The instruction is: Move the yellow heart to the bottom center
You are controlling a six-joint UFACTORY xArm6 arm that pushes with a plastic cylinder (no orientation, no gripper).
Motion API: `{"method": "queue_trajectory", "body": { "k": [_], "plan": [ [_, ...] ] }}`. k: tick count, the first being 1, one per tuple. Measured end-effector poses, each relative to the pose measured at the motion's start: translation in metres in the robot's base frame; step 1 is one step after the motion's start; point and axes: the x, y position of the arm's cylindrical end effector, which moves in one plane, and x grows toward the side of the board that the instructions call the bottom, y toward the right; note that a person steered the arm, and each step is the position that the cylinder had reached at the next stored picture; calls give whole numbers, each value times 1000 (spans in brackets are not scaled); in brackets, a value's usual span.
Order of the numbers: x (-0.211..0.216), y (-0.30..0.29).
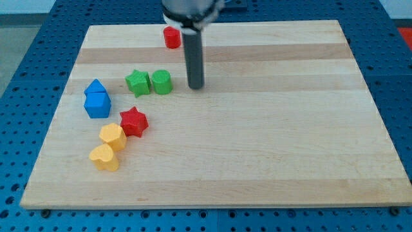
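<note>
My tip (196,86) sits on the wooden surface (270,129) just to the view's right of the green cylinder (161,82), which touches the green star (138,83); no pincer on this rod, so no pincer state can be told. The yellow heart (104,157) is at the view's lower left, touching another yellow block (112,136), well apart from my tip. Red star (134,121) touches that yellow block, 2 blue blocks (96,100) sit at the left, red cylinder (171,37) near the top edge.

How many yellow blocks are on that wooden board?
2. One yellow block sits at the view's left beside the red star; the yellow heart touches it just below. None seems hidden.
</note>
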Motion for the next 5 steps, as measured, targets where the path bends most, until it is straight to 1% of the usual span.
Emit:
{"method": "queue_trajectory", "body": {
  "k": [1, 2, 3, 5],
  "plan": [
    [98, -6],
    [167, -39],
    [192, -84],
    [192, -216]
  ]
}}
